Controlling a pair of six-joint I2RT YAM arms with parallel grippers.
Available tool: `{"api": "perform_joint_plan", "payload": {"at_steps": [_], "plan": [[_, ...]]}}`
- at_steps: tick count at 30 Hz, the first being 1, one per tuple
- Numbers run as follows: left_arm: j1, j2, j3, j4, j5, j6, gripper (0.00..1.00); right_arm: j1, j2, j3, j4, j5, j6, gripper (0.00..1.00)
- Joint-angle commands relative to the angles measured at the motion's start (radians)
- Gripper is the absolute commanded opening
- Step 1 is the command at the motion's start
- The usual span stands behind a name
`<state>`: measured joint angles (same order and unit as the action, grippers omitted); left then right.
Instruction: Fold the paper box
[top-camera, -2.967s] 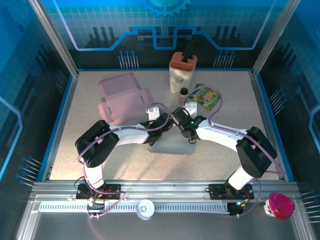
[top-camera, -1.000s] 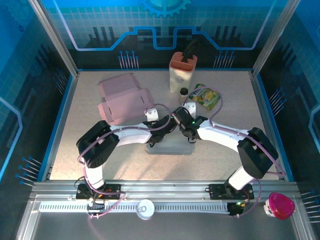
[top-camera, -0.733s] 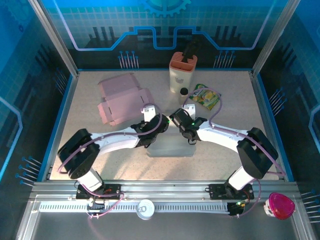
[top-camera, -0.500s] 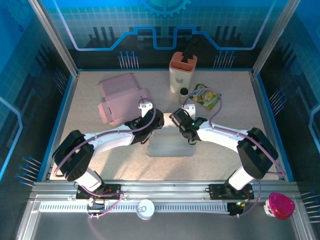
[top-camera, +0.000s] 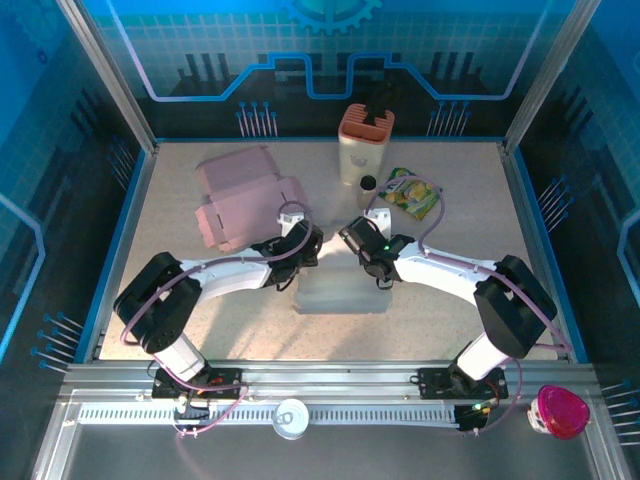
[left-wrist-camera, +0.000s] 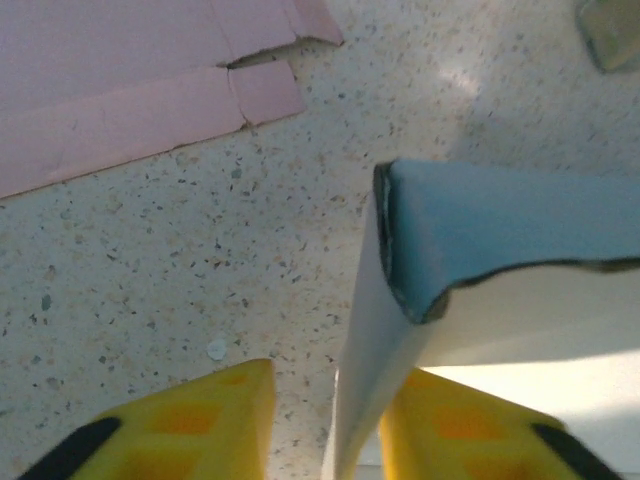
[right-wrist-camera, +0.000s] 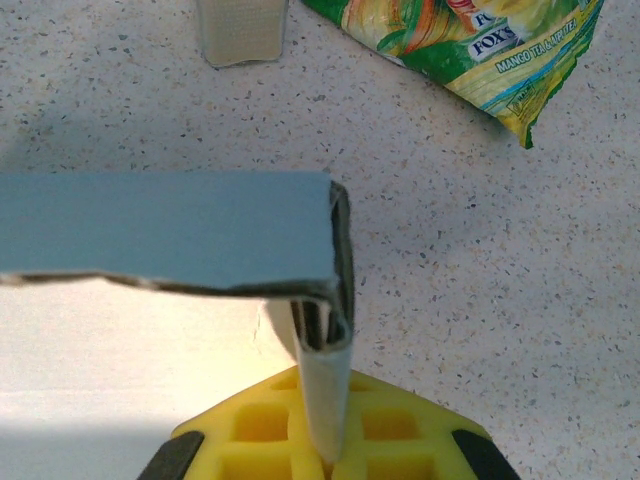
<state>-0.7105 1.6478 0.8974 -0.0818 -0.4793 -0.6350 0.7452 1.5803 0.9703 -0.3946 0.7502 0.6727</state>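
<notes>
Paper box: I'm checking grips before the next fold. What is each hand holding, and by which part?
Right hand pinches the paper box by its right side wall. Left hand straddles the left side wall; whether it grips it cannot be told.

From my remote seat I look down on a beige speckled tabletop (top-camera: 450, 330) edged by a thin blue border (top-camera: 535, 240). Aluminium posts (top-camera: 105, 75) rise at the far corners. The back wall (top-camera: 320, 50) is a glowing blue panel printed with a grid, a gear shape and circuit-like lines. Dark blue side panels (top-camera: 40, 200) carry similar line patterns. A metal rail (top-camera: 330, 385) runs along the near edge. Light falls bright across the table's middle.
</notes>
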Motion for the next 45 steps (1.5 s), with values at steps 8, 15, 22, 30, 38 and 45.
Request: {"api": "perform_joint_plan", "payload": {"at_steps": [8, 15, 22, 30, 38, 45], "plan": [[-0.020, 0.066, 0.086, -0.070, -0.143, -0.018, 0.00, -0.003, -0.018, -0.002, -0.012, 0.000, -0.007, 0.00], [-0.061, 0.124, 0.146, -0.216, -0.266, -0.195, 0.00, 0.010, -0.015, -0.001, -0.004, 0.003, 0.007, 0.00], [-0.096, 0.140, 0.180, -0.236, -0.301, -0.270, 0.00, 0.019, -0.008, -0.004, -0.001, 0.006, 0.015, 0.00], [-0.105, -0.022, 0.097, -0.119, -0.224, -0.149, 0.50, 0.003, -0.008, -0.013, 0.011, 0.001, 0.009, 0.00], [-0.106, -0.256, -0.018, -0.087, -0.076, -0.125, 0.68, 0.006, -0.023, -0.067, 0.120, 0.072, -0.042, 0.00], [-0.060, -0.466, -0.112, -0.194, 0.004, -0.199, 0.55, 0.004, -0.119, -0.236, 0.399, 0.078, -0.152, 0.00]]}}
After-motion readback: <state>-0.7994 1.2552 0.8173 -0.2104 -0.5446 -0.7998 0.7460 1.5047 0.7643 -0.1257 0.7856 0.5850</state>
